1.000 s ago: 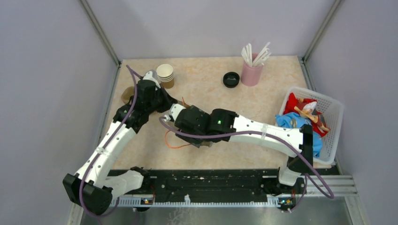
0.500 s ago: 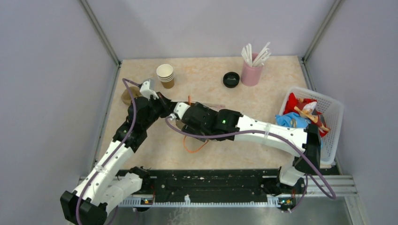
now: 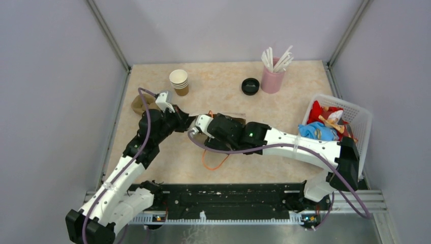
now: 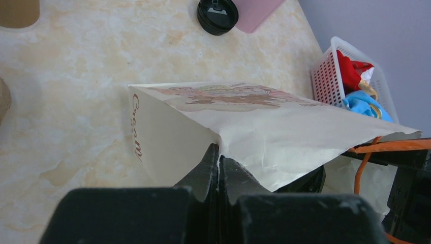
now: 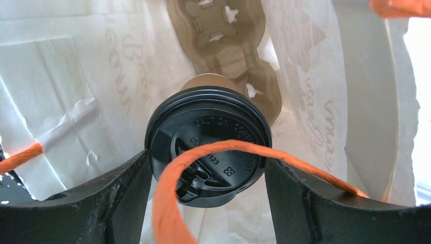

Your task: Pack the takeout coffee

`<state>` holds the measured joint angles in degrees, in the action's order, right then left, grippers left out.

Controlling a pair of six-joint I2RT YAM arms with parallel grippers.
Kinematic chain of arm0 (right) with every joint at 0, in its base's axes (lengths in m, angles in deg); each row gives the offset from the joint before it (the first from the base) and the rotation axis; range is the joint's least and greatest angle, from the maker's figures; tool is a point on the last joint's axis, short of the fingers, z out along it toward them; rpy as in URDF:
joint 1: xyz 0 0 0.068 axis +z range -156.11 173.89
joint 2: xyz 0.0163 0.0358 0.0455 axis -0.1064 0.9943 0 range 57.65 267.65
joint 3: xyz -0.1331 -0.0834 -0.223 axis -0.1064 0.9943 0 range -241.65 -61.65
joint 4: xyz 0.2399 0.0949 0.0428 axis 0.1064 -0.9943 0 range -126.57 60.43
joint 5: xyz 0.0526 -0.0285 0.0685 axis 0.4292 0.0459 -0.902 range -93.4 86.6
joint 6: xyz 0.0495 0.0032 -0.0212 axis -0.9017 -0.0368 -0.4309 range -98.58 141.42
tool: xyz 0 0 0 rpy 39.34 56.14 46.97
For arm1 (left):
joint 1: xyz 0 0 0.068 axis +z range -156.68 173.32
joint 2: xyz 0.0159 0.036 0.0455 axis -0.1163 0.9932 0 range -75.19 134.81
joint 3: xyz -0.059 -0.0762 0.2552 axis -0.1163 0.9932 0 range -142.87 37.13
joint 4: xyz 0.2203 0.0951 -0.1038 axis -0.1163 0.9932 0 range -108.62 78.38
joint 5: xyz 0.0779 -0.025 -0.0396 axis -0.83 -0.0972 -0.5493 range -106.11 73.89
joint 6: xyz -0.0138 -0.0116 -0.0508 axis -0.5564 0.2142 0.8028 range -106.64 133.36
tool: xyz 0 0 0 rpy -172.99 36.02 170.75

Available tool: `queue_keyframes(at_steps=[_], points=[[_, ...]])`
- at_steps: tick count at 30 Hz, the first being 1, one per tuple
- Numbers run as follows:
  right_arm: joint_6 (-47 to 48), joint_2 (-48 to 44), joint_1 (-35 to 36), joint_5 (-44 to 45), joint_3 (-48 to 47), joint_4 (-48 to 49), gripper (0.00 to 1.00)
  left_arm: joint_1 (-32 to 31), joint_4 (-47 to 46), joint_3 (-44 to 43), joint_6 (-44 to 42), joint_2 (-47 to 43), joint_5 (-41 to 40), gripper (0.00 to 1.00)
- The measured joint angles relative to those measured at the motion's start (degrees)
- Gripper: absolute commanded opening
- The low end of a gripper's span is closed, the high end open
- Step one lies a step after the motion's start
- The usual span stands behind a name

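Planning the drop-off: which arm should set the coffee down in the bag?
Right: the right gripper holds the coffee inside the bag; the left gripper pinches the bag's edge.

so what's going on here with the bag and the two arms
The left tool is shut on the edge of a white paper bag, holding its mouth open. The right tool grips the takeout coffee by its black lid and has it inside the bag, just short of a cardboard cup carrier deeper in. An orange bag handle lies across the lid. The coffee is not yet released.
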<state>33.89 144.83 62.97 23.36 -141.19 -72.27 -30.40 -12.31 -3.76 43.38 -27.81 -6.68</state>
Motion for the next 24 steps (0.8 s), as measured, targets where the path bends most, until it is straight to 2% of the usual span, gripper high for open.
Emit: queue_keyframes(at_steps=[15, 24], points=[[-3.1, 3.0, 0.0, -2.7, -0.1, 1.1, 0.69, 0.0, 5.4, 1.0, 0.0, -4.1, 4.9, 0.00], [-2.0, 4.0, -0.3, -3.8, 1.8, 3.1, 0.69, 0.0, -0.5, 3.9, 1.1, -2.5, 3.5, 0.00]])
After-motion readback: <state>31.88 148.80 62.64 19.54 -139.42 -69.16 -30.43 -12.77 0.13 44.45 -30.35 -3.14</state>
